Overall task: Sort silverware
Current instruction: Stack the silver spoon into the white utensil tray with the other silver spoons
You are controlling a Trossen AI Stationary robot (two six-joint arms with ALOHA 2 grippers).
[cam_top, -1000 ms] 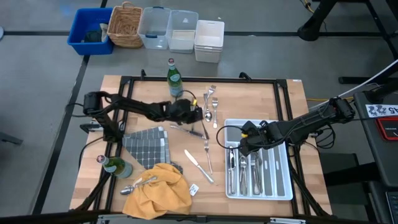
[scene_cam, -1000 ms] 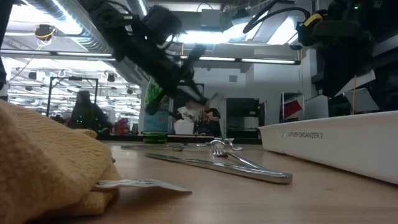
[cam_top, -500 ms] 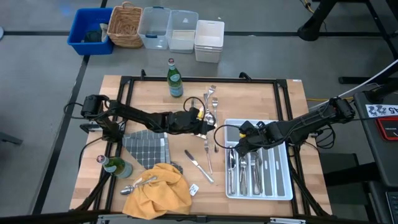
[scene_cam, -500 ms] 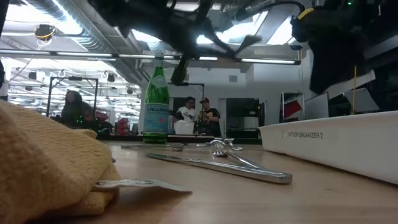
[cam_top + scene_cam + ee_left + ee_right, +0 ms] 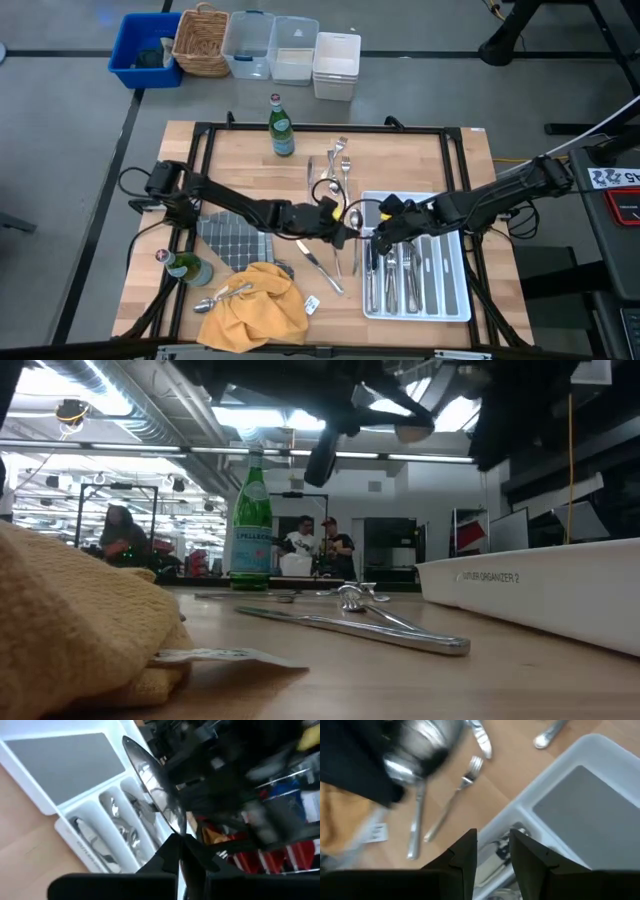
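Left pincer (image 5: 345,226): I have it clamped on a spoon (image 5: 152,782), up in the air near the left edge of the white tray (image 5: 455,305).
Right pincer (image 5: 377,238): my fingers are a little apart and hold nothing, over the tray's left slots.
Other silverware: a fork (image 5: 334,248) and a knife (image 5: 311,259) lie on the counter (image 5: 400,150), and more sits in the tray.

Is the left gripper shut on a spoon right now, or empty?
Shut on a spoon: in the left wrist view the left gripper pinches the spoon, whose bowl points toward the white tray.
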